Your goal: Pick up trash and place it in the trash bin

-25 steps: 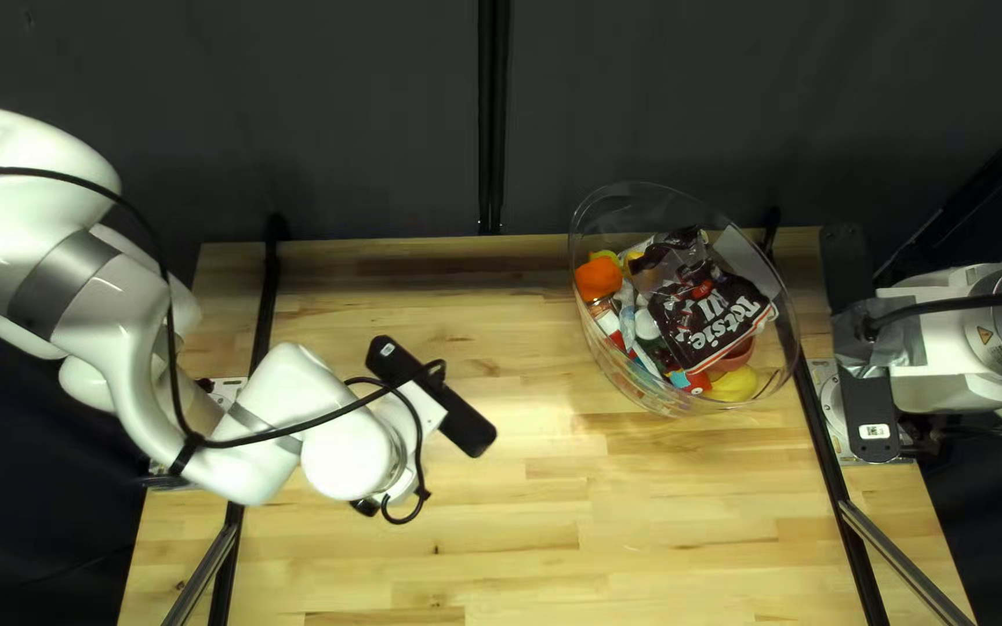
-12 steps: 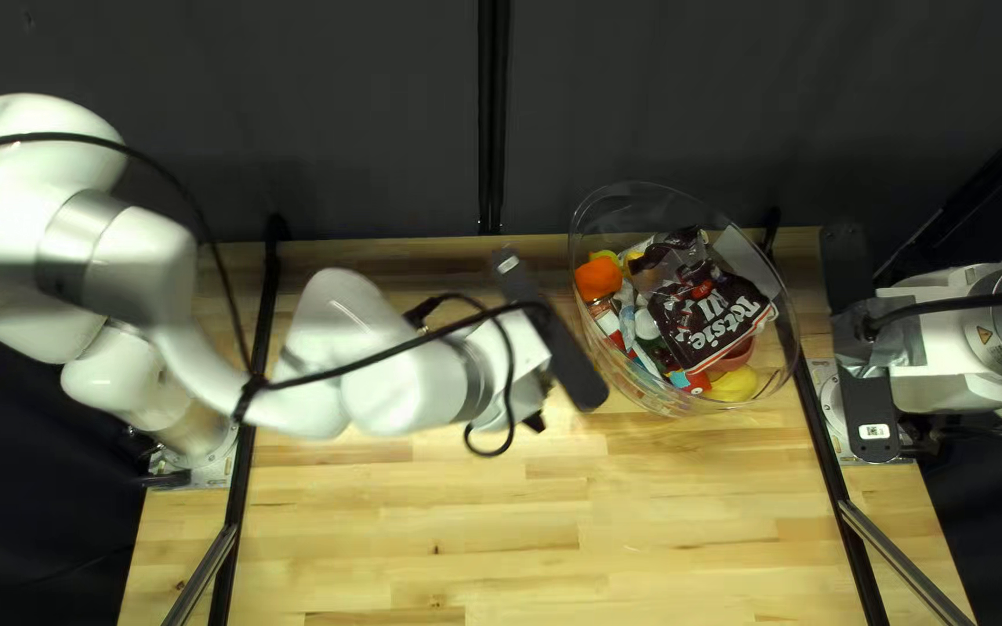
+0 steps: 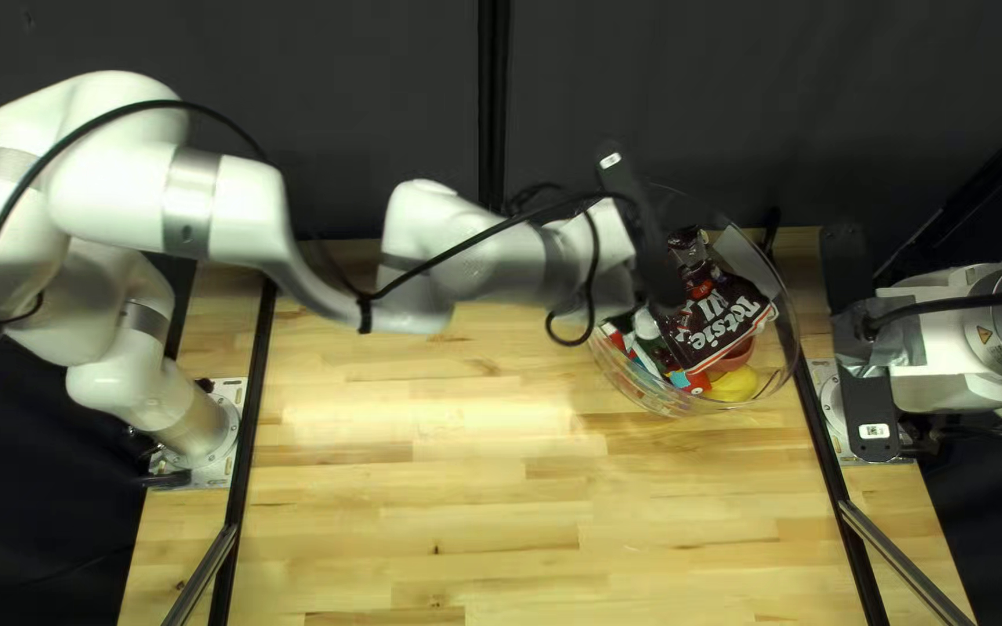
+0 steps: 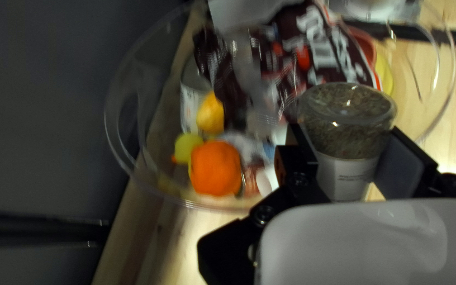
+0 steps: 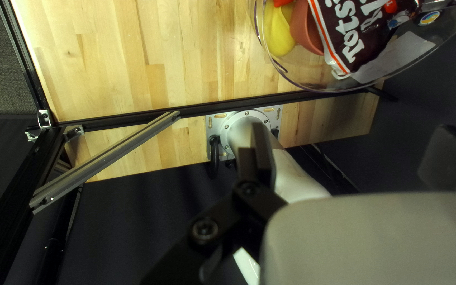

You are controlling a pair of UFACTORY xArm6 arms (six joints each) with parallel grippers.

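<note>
Bin (image 3: 794, 336), standing on the counter (image 3: 466, 499) at the right of the top left view, the curtain (image 3: 397, 70) hanging behind it, the right arm's base (image 3: 832, 408) sitting to its right and the left arm's base (image 3: 220, 446) well to its left. Inside the bin, a bag (image 5: 352, 37) is lying partly over a bowl (image 5: 306, 31), with a fruit (image 5: 278, 31) resting beside the bowl and a sheet (image 5: 397, 57) beside the bag. Above the bin's left side, a jar (image 4: 347, 126) is hanging in the left tool (image 3: 650, 249).
</note>
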